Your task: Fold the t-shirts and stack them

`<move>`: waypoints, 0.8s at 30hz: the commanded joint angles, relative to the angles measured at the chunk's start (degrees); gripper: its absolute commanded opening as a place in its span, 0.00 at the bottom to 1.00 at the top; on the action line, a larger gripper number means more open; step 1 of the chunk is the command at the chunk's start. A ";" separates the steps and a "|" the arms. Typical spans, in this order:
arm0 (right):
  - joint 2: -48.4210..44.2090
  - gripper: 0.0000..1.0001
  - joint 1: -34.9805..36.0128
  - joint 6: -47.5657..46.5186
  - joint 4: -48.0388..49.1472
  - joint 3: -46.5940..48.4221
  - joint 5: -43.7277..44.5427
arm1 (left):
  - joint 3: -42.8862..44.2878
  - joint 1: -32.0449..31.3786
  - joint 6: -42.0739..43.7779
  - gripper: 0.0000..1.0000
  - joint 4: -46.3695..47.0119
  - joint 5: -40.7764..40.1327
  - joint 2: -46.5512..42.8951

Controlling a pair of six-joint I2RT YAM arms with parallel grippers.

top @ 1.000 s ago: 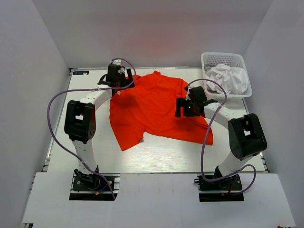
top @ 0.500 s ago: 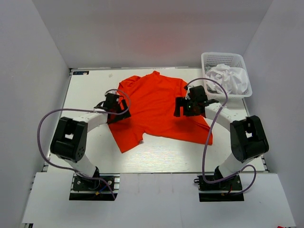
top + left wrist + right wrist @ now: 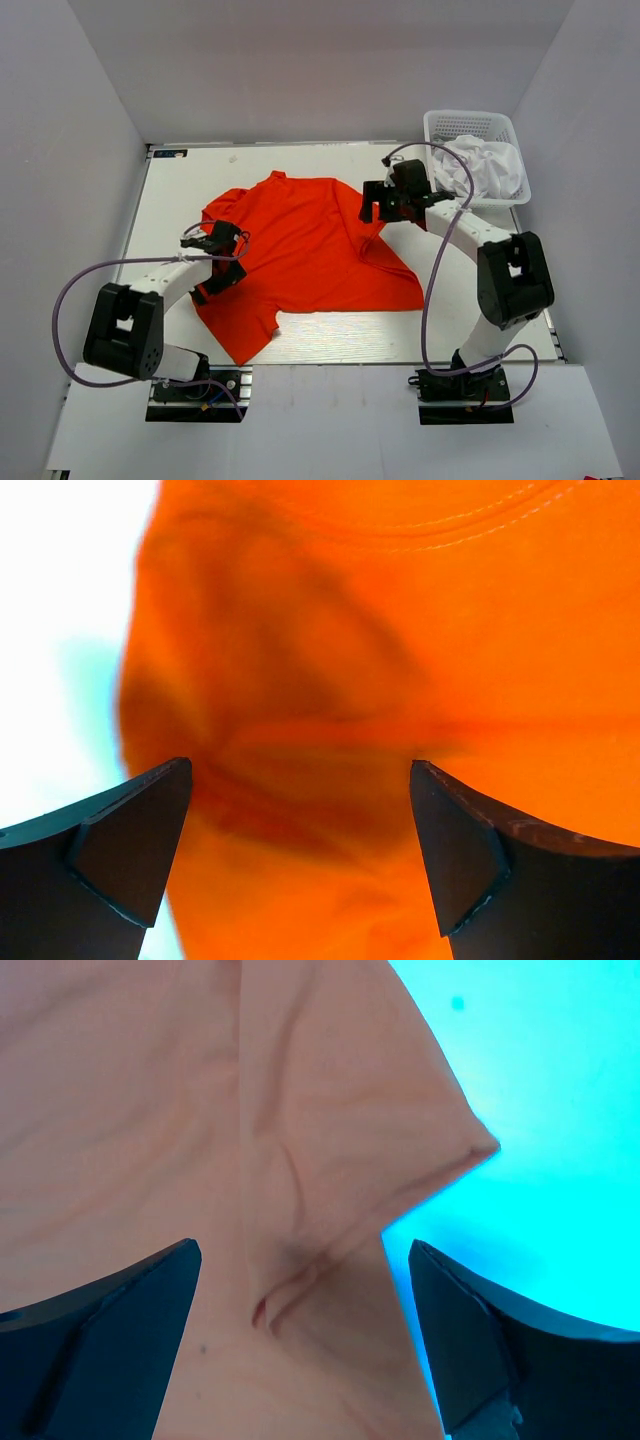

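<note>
The orange-red t-shirt (image 3: 300, 250) lies spread and slightly rumpled on the white table (image 3: 330, 345). My left gripper (image 3: 222, 250) hovers over its left sleeve, jaws open; in the left wrist view, orange cloth (image 3: 400, 630) fills the gap between the left gripper (image 3: 300, 770) fingers. My right gripper (image 3: 378, 205) sits over the shirt's back right hem corner, also open. In the right wrist view the cloth (image 3: 200, 1110) looks washed-out pink, with a creased hem corner below the right gripper (image 3: 305, 1250). The white t-shirt (image 3: 487, 167) lies crumpled in the basket.
A white lattice basket (image 3: 470, 124) stands at the back right corner of the table. Grey walls enclose the table on three sides. Both arms' cables loop beside them. Bare table (image 3: 560, 1110) shows to the right of the hem.
The orange-red shirt has slid left and toward the near edge. My left gripper came from the far left collar area down to the left sleeve. My right gripper moved slightly farther back.
</note>
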 commanded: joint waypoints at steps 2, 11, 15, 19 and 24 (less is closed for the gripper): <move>5.00 0.90 0.15 -1.92 1.06 5.59 -2.84 | 5.93 -0.58 -0.24 1.00 -3.74 -3.22 -6.63; 17.04 0.90 -0.20 -1.39 -2.46 15.53 -3.56 | 10.25 -0.58 17.61 1.00 23.25 20.56 0.55; 20.12 0.90 -0.29 0.10 -4.82 17.46 1.97 | 14.73 -0.58 19.21 1.00 21.68 22.99 10.57; 23.02 0.90 -1.08 1.24 -5.45 18.87 6.71 | 14.74 -0.58 19.21 1.00 20.88 21.84 15.15; 29.60 0.90 -3.35 3.00 -9.58 24.84 12.01 | 14.21 -0.58 19.73 1.00 19.74 21.31 18.49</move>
